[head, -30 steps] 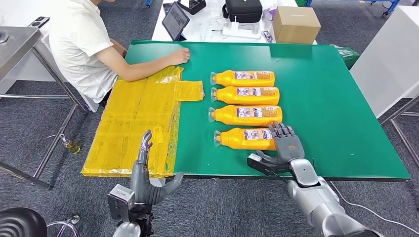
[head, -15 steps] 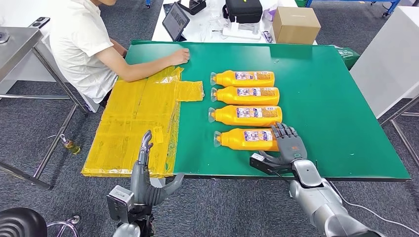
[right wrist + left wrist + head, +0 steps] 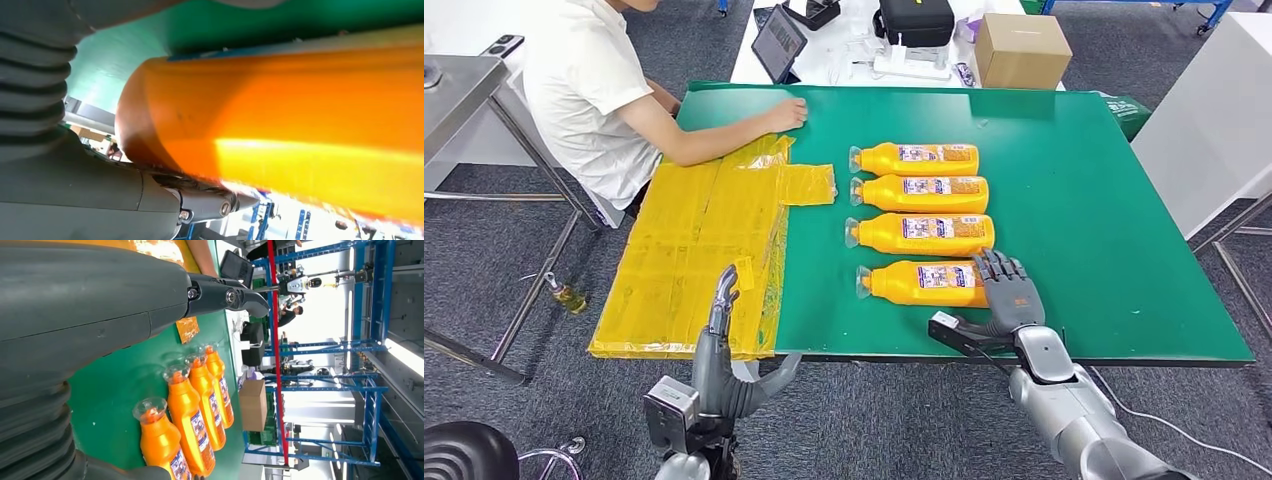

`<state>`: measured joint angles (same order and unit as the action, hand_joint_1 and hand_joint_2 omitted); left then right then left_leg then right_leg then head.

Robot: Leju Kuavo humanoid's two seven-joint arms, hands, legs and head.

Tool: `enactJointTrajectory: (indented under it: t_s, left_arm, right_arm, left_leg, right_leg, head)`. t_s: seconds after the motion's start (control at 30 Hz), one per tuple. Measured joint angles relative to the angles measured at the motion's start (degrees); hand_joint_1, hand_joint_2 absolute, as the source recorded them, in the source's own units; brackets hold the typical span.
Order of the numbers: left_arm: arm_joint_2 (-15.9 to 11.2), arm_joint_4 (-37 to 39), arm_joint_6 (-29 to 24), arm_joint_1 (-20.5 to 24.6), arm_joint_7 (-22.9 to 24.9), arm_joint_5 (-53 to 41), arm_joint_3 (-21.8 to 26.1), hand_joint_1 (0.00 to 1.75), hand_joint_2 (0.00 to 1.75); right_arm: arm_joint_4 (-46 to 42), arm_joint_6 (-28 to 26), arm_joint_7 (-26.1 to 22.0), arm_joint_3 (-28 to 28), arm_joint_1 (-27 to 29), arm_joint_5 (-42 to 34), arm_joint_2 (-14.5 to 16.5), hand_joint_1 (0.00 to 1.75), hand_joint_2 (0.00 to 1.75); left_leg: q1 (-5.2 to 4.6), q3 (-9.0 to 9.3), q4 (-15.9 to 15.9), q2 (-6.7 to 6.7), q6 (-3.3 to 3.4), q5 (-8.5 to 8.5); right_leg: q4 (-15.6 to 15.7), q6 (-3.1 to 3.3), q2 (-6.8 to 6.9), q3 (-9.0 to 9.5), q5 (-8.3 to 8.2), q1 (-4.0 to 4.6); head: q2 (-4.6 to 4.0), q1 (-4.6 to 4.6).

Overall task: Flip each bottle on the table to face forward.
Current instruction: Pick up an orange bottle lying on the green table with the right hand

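Several orange bottles lie on their sides in a row on the green table (image 3: 1104, 200), caps pointing left and labels up. The farthest bottle (image 3: 914, 158) heads the row and the nearest bottle (image 3: 919, 282) closes it. My right hand (image 3: 1009, 295) lies at the nearest bottle's base end, fingers resting over it, the thumb stretched left along the table's front edge, apart from the bottle. The right wrist view has that bottle (image 3: 300, 115) blurred and very close above the index finger. At the table's front edge my left hand (image 3: 724, 375) is open and holds nothing. The bottle row (image 3: 195, 405) appears beyond it in the left wrist view.
A yellow plastic sheet (image 3: 694, 250) covers the table's left part and hangs over the front edge. A seated person (image 3: 594, 90) at the far left rests a hand on the table just beyond it. A cardboard box (image 3: 1022, 48) and a tablet (image 3: 779, 42) sit on a white table behind.
My right hand has slid slightly to the right, still on the nearest bottle's base. My left hand has shifted a little to the right. The bottles stay put.
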<state>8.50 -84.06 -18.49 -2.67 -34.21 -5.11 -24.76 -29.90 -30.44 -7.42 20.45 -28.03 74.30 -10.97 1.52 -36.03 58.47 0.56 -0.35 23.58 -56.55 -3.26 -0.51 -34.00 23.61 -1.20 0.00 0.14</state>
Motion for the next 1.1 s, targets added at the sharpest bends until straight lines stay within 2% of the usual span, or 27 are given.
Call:
enactJointTrajectory:
  t_s: [0.33, 0.4, 0.47, 0.5, 0.73, 1.1]
  left_arm:
    - [0.0, 0.0, 0.16, -0.03, 0.07, 0.22, -0.27, 0.0, 1.75]
    - [0.0, 0.0, 0.21, -0.03, 0.07, 0.25, -0.27, 0.0, 1.75]
    - [0.0, 0.0, 0.33, -0.02, 0.08, 0.31, -0.27, 0.0, 1.75]
    - [0.0, 0.0, 0.44, -0.02, 0.09, 0.37, -0.27, 0.0, 1.75]
    - [0.0, 0.0, 1.24, 0.01, 0.13, 1.51, -0.31, 0.0, 1.75]
    - [0.0, 0.2, 2.12, 0.17, -0.1, 2.96, -0.64, 0.0, 1.75]
  right_arm:
    - [-0.46, -0.43, -0.13, 0.51, -0.04, 0.13, 0.16, 0.0, 1.75]
    - [-0.46, -0.41, -0.3, 0.52, -0.04, 0.08, 0.15, 0.71, 1.75]
    - [-0.45, -0.37, -0.66, 0.55, -0.01, -0.16, 0.13, 1.54, 1.75]
    - [-0.45, -0.31, -1.1, 0.57, 0.05, -0.52, 0.1, 1.62, 1.75]
    - [-0.31, 0.87, -6.07, 0.06, 0.17, -7.03, -0.37, 1.71, 1.75]
    - [3.2, 1.8, -6.7, -1.96, -0.89, -9.66, -1.38, 1.75, 1.75]
  left_leg:
    - [-0.01, 0.1, 0.0, 0.02, 0.04, -0.03]
    - [-0.01, 0.11, 0.0, 0.02, 0.04, -0.04]
    - [-0.01, 0.11, 0.0, 0.01, 0.04, -0.04]
    - [-0.01, 0.11, 0.0, 0.01, 0.04, -0.04]
    - [-0.01, 0.1, 0.0, 0.01, 0.04, -0.03]
    - [-0.01, 0.38, 0.0, 0.04, 0.14, 0.13]
  right_leg:
    - [0.02, -0.01, 0.0, 0.1, -0.02, -0.01]
    - [0.02, -0.03, 0.0, 0.11, -0.03, -0.01]
    - [0.02, -0.03, 0.0, 0.11, -0.04, -0.01]
    - [0.02, -0.03, 0.0, 0.1, -0.04, 0.0]
    - [0.02, -0.03, 0.0, 0.07, -0.03, 0.0]
    - [0.13, -0.1, 0.01, -0.12, 0.1, 0.0]
  head:
    - [0.0, 0.0]
    - [0.0, 0.0]
    - [0.0, -0.01]
    - [0.0, -0.02]
    - [0.0, 0.01]
    - [0.0, -0.01]
